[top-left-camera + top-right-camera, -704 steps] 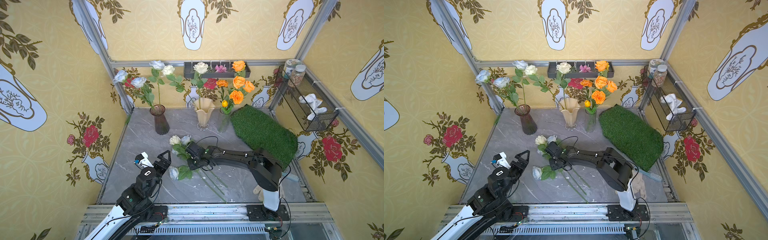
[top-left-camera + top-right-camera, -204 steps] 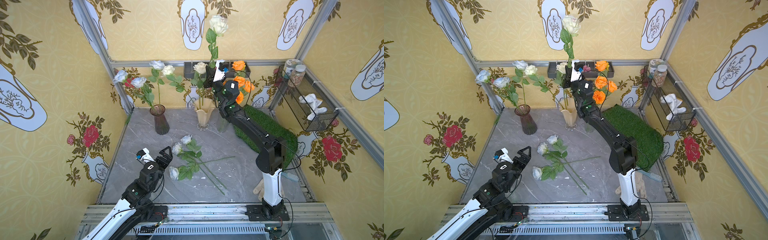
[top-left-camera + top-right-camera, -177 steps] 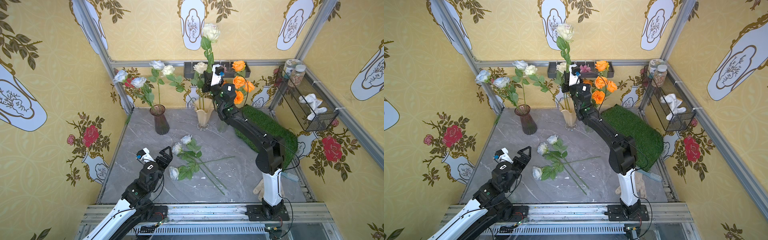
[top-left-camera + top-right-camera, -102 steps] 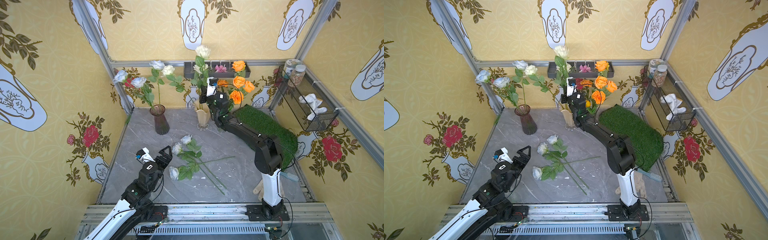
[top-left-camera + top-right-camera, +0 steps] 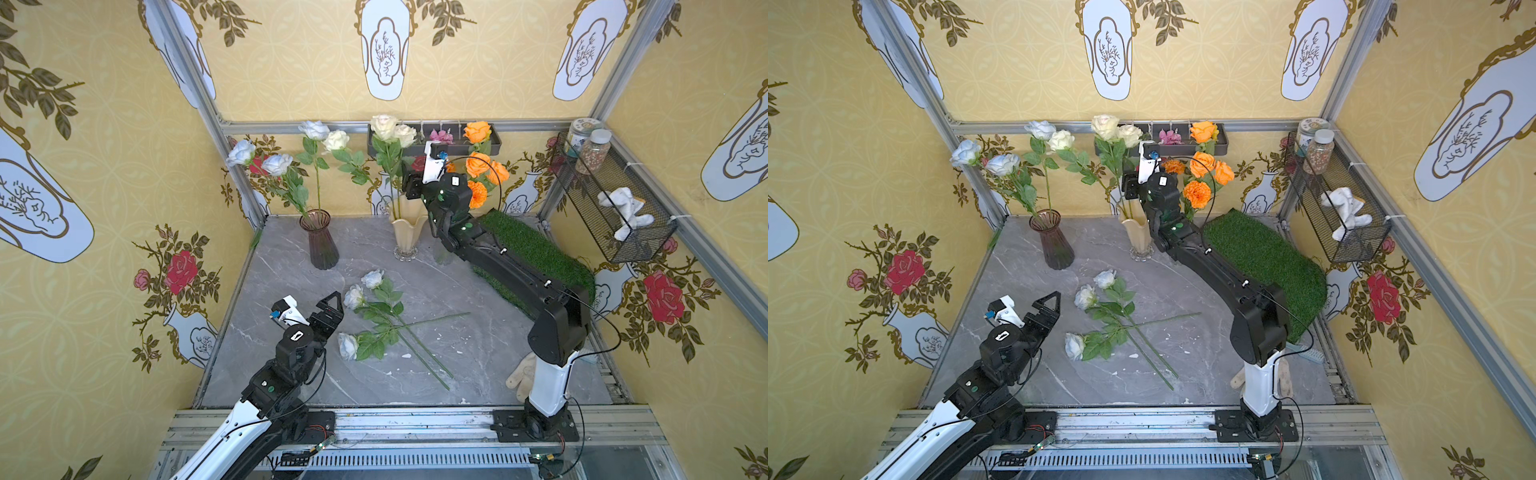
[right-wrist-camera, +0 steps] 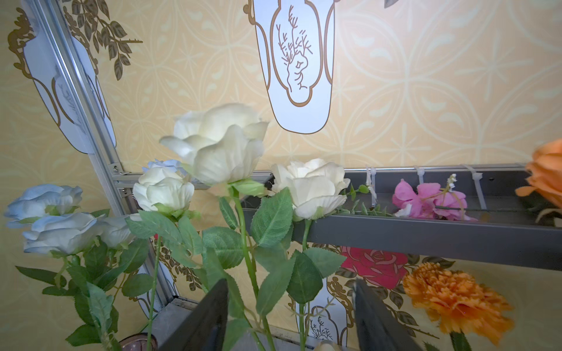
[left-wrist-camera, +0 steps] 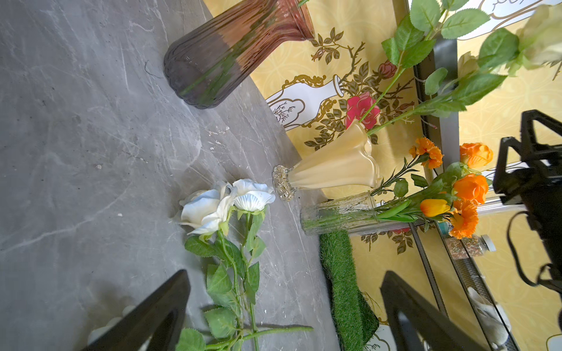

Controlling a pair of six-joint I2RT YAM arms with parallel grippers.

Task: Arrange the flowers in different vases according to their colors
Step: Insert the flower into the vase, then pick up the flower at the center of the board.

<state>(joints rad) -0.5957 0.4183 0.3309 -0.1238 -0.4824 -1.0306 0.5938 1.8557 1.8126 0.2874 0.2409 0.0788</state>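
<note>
Long-stemmed cream-white rose (image 6: 217,142) stands colour-matched in cream ruffled-rim vase (image 5: 405,232) at back edge of grey marble surface (image 5: 457,353), right gripper (image 6: 290,285) with jaws parted clear of its stem; left gripper (image 7: 286,279), jaws wide and empty, hovers by 3 pale blue-white roses (image 5: 372,278) lying mid-surface, likely next.

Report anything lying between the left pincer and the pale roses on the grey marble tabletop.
Nothing visible does. The open left pincer hovers beside the three pale green-stemmed roses lying on the grey marble tabletop; in the left wrist view only their own leaves and stems show between its black fingers.
</note>
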